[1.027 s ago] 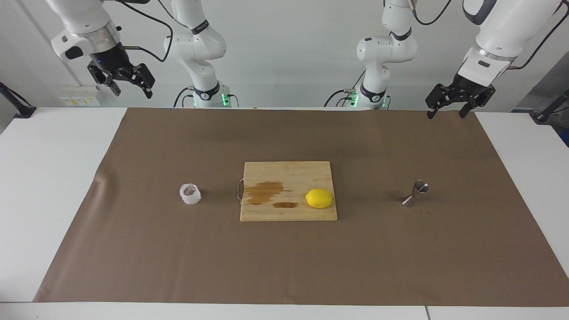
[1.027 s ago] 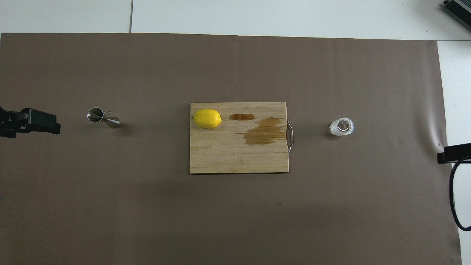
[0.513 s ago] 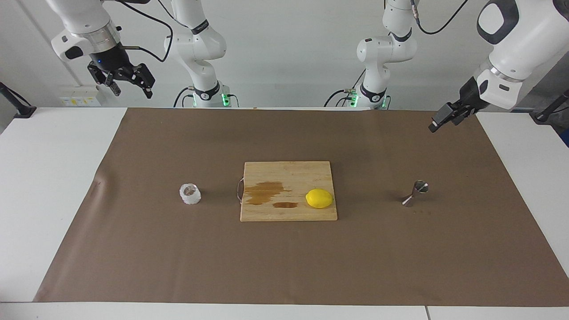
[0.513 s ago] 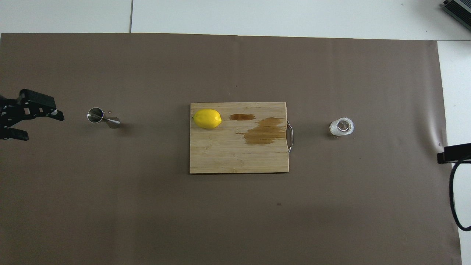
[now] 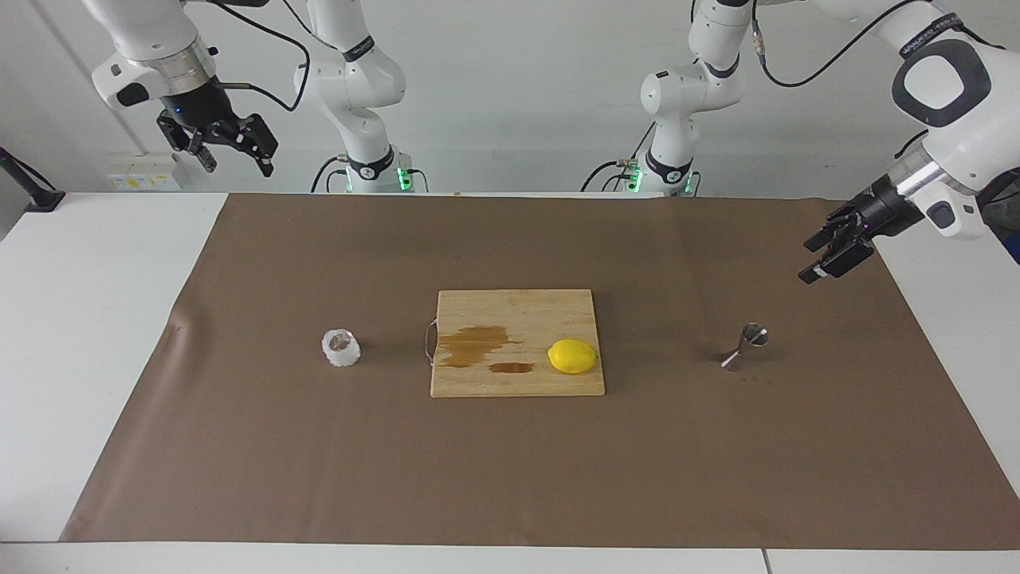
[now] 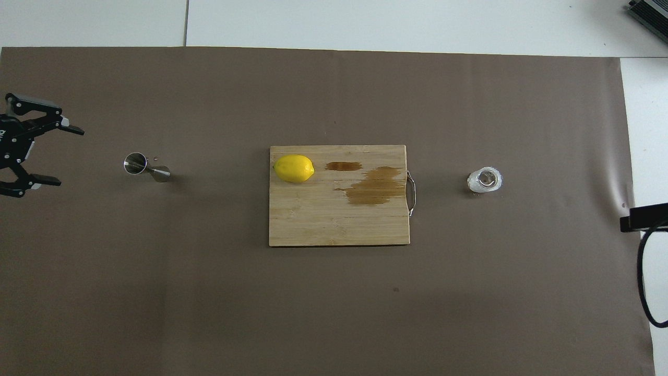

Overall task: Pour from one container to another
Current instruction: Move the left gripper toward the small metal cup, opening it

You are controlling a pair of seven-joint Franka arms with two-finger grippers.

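The glass cup [image 5: 341, 348] stands on the brown mat [image 5: 510, 478] toward my right arm's end, beside the handle of the cutting board [image 5: 516, 319]; the steel jigger [image 5: 744, 347] stands upright toward my left arm's end, with the lemon [image 5: 572, 355] on the board between them. My left gripper [image 6: 44, 141], its jaws spread wide, hangs over the mat near the jigger; I should approach level at the narrow waist and close gently so it does not tip. My right gripper [image 5: 231, 147] waits high over the table's edge, fingers apart. A second ago my left gripper was higher and nearer its base.
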